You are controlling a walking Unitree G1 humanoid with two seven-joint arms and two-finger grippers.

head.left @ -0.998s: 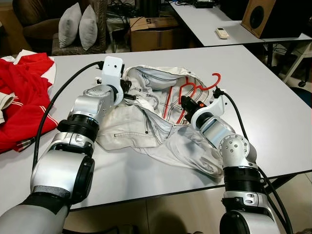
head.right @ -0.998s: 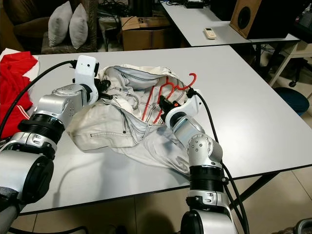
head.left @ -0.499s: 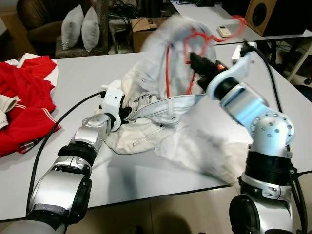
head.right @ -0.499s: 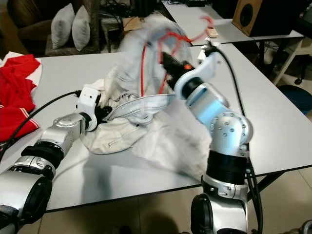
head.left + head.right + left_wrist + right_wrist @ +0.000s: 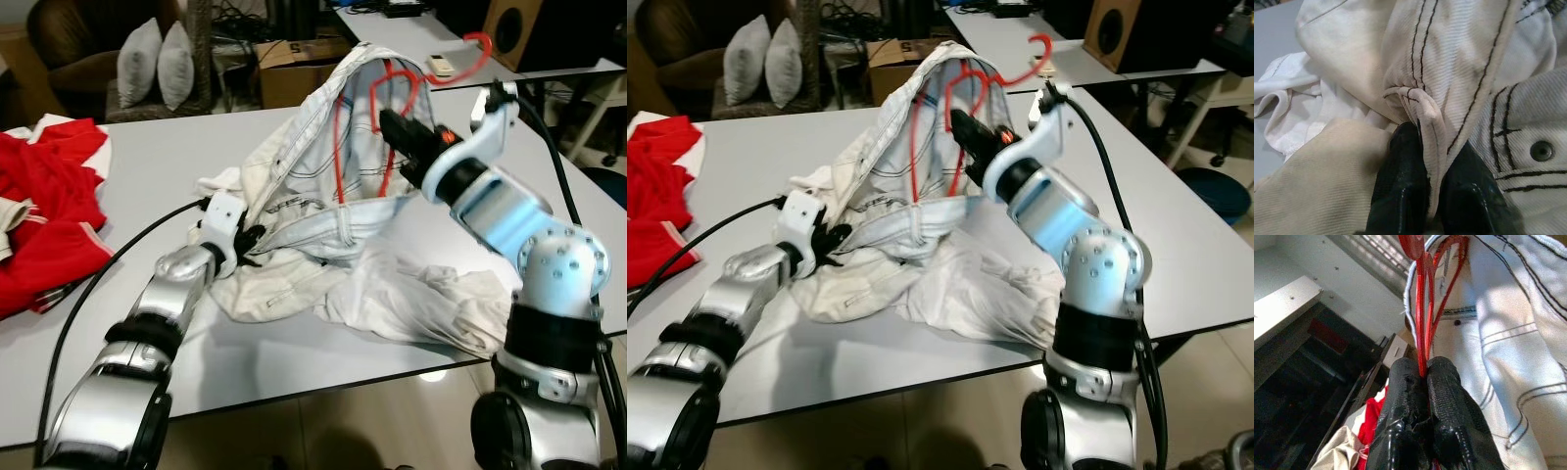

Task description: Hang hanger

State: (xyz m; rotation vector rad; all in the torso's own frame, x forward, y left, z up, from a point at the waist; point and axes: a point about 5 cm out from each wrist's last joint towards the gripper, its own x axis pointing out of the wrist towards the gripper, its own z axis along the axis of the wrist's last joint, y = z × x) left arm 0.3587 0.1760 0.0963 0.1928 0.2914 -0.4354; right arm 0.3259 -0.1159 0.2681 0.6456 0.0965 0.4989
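The right pincer (image 5: 1422,377) is clenched on the thin red wire hanger (image 5: 364,117), gripping its upper part and holding it raised above the grey tabletop (image 5: 147,147), its hook (image 5: 477,44) pointing toward one o'clock; the hanger sits inside the cream-white denim jacket with dark stitching (image 5: 313,186), whose upper part drapes from it like a tent while the rest lies heaped on the tabletop toward five o'clock of the heap's middle; the left pincer (image 5: 1432,166) is clamped on a stitched fold of the jacket's hem at about nine o'clock of the heap, low against the tabletop. The likeliest trouble, as I judge it, is the opposed pull: with one edge pinned low and the hanger lifted, the cloth between them is taut, and more lift could drag the jacket off the hanger's shoulders or twist the slim wire out of the right grip; the wire is thin and smooth, so it may rotate between the fingers (image 5: 1405,396); the trailing heap could also snag or sweep toward the crumpled red garment (image 5: 44,215) at nine o'clock.
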